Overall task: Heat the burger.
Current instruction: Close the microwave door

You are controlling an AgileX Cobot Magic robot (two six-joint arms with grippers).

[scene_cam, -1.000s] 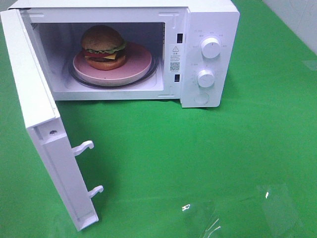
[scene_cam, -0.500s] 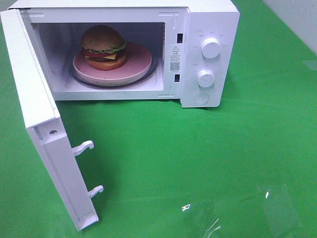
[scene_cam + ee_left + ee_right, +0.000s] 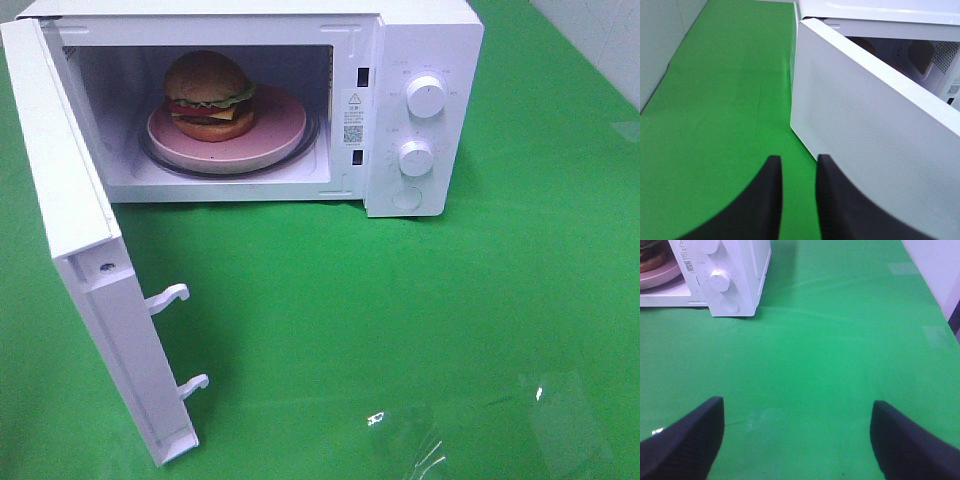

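The burger (image 3: 208, 95) sits on a pink plate (image 3: 280, 130) inside the white microwave (image 3: 425, 40), whose door (image 3: 70, 220) swings wide open toward the front left. Neither gripper shows in the exterior high view. In the left wrist view my left gripper (image 3: 799, 165) hovers over green cloth beside the outer face of the door (image 3: 865, 120), its dark fingers drawn close with only a narrow gap and nothing between them. My right gripper (image 3: 797, 410) stands wide open and empty over the cloth, well in front of the microwave's control panel (image 3: 722, 280). An edge of the burger (image 3: 650, 255) shows there.
Two white knobs (image 3: 427, 96) (image 3: 415, 158) and a round button (image 3: 405, 198) are on the panel. Two latch hooks (image 3: 170, 297) stick out of the door's edge. Green cloth (image 3: 400, 320) covers the table, with clear tape patches (image 3: 560, 420) at the front right.
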